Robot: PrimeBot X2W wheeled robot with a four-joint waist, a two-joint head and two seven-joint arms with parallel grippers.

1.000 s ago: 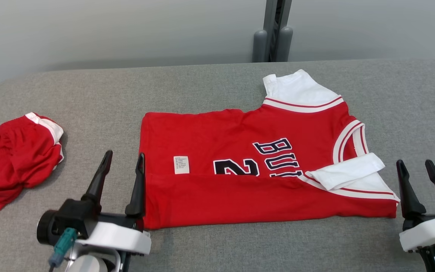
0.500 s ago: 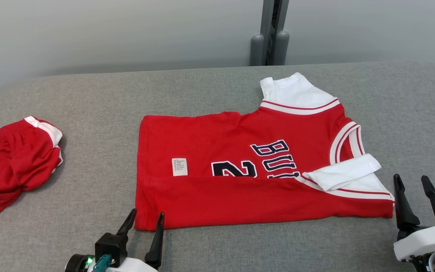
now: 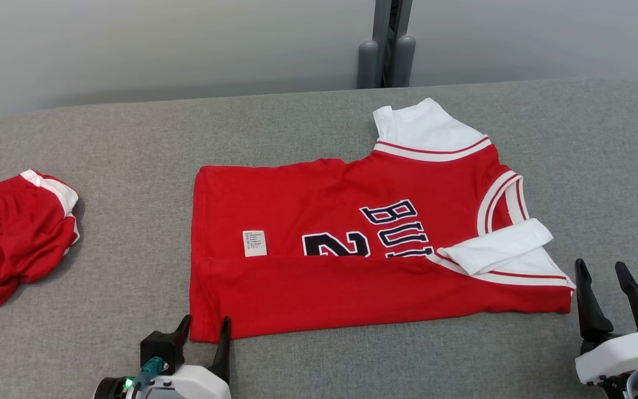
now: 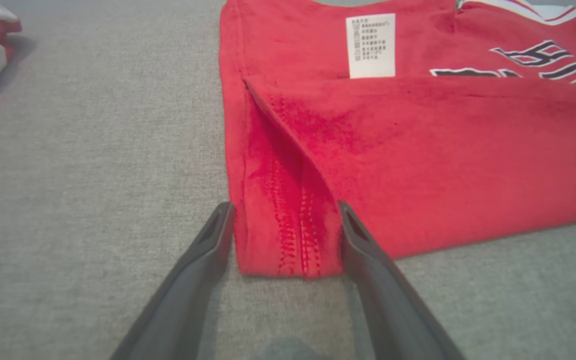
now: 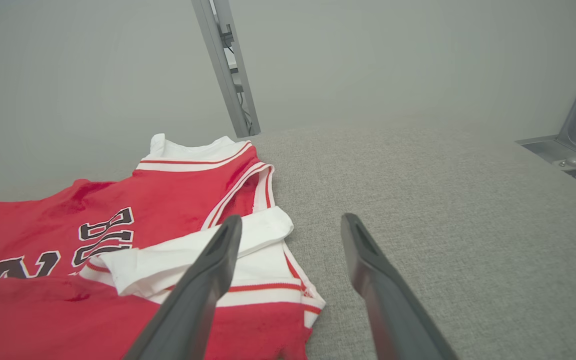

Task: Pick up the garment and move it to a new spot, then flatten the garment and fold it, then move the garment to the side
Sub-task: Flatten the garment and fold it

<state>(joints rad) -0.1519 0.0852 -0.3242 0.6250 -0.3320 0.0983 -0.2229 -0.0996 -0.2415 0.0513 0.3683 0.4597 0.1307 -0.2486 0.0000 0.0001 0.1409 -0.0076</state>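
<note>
Flanking garment corner, left fingers

left end effector lowered, astride jersey corner

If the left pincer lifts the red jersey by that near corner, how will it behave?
Probably floppy: the jersey lies flat in thin layers, so it should drape and the folded near strip may fall open. Likely light. The stitched hem inside the open left pincer should grip; pushing may bunch it on the textured grey surface.
</note>
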